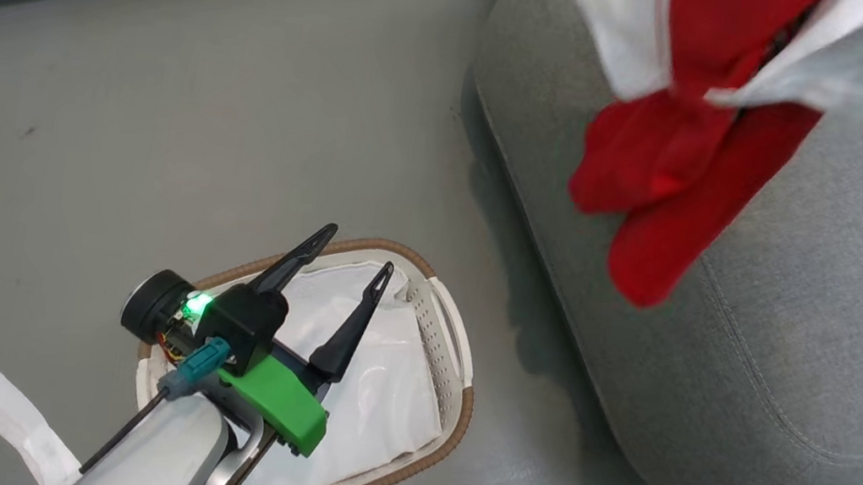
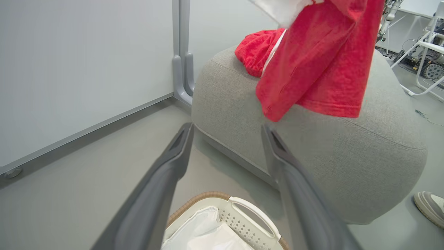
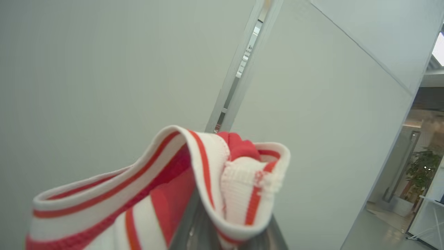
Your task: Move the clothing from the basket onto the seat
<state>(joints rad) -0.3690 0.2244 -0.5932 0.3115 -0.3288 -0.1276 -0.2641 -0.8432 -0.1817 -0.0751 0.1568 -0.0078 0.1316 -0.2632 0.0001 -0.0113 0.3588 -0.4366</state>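
Head view: the red-and-white clothing (image 1: pixel 682 169) hangs over the grey seat (image 1: pixel 792 348), its striped band pinched in the closed right tool (image 3: pixel 208 229), while the left tool (image 1: pixel 358 249), spread wide and holding nothing, hovers above the basket (image 1: pixel 456 366) on the floor (image 1: pixel 161 108).

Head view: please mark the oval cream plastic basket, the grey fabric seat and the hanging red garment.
Oval cream plastic basket (image 1: pixel 443 347), head view, perforated wall.
Grey fabric seat (image 1: pixel 792 348), head view, bare side.
Hanging red garment (image 1: pixel 665 166), head view, red fold.
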